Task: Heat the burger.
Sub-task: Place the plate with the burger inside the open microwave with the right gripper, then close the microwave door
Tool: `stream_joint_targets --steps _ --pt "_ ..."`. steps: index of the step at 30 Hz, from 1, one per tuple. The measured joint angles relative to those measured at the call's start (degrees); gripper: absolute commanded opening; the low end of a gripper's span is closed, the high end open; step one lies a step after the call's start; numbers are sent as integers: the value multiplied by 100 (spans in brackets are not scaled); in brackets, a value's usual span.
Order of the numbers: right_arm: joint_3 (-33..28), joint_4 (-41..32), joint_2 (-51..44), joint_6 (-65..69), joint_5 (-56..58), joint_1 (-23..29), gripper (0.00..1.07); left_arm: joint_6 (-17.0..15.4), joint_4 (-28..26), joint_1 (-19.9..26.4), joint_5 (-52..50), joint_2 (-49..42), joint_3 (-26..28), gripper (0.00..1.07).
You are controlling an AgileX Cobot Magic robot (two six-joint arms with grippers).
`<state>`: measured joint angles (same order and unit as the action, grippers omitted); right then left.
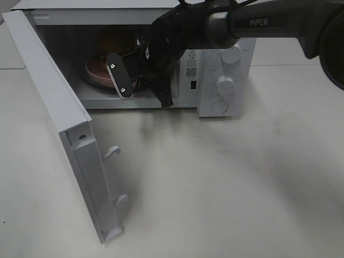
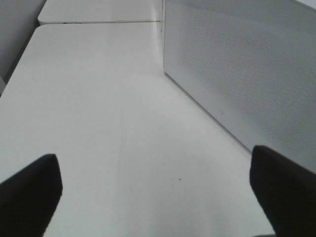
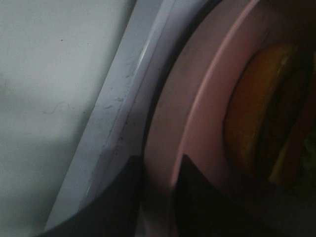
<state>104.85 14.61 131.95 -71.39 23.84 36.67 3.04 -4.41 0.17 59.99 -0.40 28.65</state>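
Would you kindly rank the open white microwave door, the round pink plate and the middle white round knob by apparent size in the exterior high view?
1. Open white microwave door, nearest the camera.
2. Round pink plate, partly hidden by the black robot arm.
3. Middle white round knob.

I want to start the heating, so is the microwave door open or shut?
Open. The microwave door stands swung wide out, its latch hooks exposed, and the pink plate inside shows.
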Motion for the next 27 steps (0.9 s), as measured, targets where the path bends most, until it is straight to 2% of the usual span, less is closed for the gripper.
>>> stream_joint_targets --steps 1,2,3,4,6,7,8,14,23,25,26,27 --pt "6 -29 0 0 -11 0 38 0 0 0 0 0 0 98" --pt "6 -29 0 0 -11 0 38 0 0 0 0 0 0 98" --pt "6 -126 0 23 -11 0 45 0 0 0 0 0 0 98" --pt "6 -126 0 23 -11 0 45 0 0 0 0 0 0 98" --pt "6 -275 0 166 -6 0 54 0 0 0 0 0 0 98" --pt "6 -275 0 166 -6 0 54 0 0 0 0 0 0 98" --pt "6 -304 0 315 11 0 58 0 0 0 0 0 0 98" --pt "-69 -304 -74 659 34 0 62 0 0 0 0 0 0 98" --pt "-1089 -332 -739 871 -355 0 64 0 0 0 0 0 0 98" --pt "-1501 -430 -1003 1089 -642 0 71 0 0 0 0 0 0 98" --pt "-1501 -430 -1003 1089 -642 0 71 0 0 0 0 0 0 98" --pt "-1599 -441 -1066 1163 -693 0 77 0 0 0 0 0 0 98"
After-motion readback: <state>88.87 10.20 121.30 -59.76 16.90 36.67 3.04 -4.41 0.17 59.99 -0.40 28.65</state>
